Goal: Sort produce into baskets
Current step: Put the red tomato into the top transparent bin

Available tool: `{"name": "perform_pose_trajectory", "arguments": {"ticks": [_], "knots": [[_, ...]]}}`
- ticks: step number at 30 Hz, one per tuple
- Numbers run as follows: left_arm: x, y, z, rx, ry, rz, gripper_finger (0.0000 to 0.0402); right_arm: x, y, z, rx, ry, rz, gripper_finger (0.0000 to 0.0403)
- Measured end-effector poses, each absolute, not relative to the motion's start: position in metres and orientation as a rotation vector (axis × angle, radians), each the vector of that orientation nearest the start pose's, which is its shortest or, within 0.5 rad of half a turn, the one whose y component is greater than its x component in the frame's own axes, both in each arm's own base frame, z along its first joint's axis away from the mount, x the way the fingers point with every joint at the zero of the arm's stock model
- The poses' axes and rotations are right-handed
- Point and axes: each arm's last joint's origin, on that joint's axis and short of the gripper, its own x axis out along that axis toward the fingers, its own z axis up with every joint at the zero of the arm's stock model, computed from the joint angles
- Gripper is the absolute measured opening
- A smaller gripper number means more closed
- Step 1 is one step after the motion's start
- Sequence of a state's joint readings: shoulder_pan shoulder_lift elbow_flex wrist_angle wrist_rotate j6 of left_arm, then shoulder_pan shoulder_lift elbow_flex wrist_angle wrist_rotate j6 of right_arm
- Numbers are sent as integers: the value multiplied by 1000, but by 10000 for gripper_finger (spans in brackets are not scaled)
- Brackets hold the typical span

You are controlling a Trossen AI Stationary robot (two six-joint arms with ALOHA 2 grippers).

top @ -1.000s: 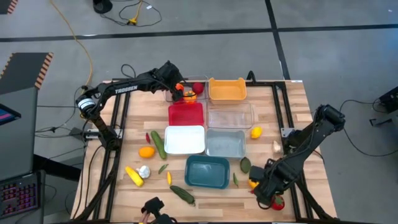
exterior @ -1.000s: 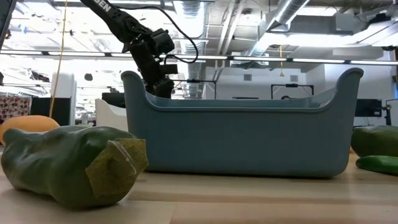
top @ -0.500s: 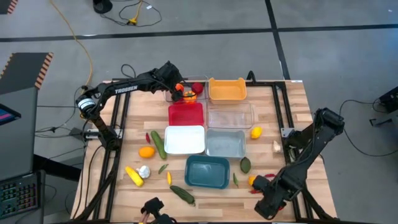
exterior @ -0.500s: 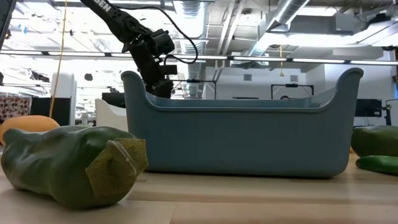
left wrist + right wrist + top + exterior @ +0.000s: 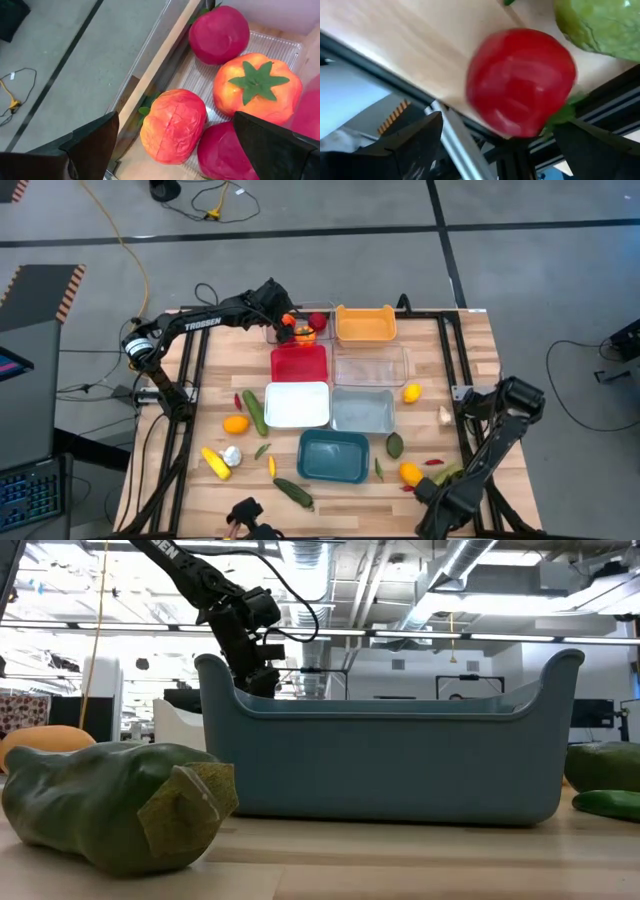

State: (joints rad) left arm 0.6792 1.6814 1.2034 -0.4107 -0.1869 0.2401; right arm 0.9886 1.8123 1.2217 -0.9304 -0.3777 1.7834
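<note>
The left tool (image 5: 172,150) hangs spread wide, empty, just above tomatoes (image 5: 173,125) lying in a clear basket (image 5: 280,42). The right tool (image 5: 497,145), fingers also spread and holding nothing, sits at the desk (image 5: 410,35) edge with a red tomato (image 5: 520,80) directly ahead. The left arm reads "TROSSEN" (image 5: 202,323).

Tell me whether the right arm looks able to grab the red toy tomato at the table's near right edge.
Probably yes: the right claw is open, the round red toy tomato sits directly ahead of it, nothing between them.
</note>
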Motion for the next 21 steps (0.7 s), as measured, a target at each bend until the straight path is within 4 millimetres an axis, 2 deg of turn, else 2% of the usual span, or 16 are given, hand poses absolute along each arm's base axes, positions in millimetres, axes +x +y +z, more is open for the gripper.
{"name": "perform_pose_trajectory", "arguments": {"ticks": [9, 18, 21], "knots": [[273, 227, 232, -18, 972, 684, 379, 173, 281, 156, 689, 1850, -612, 398], [273, 227, 232, -24, 968, 670, 379, 175, 280, 158, 730, 1826, -643, 398], [274, 226, 232, -23, 967, 670, 379, 178, 283, 158, 765, 1815, -600, 398]]}}
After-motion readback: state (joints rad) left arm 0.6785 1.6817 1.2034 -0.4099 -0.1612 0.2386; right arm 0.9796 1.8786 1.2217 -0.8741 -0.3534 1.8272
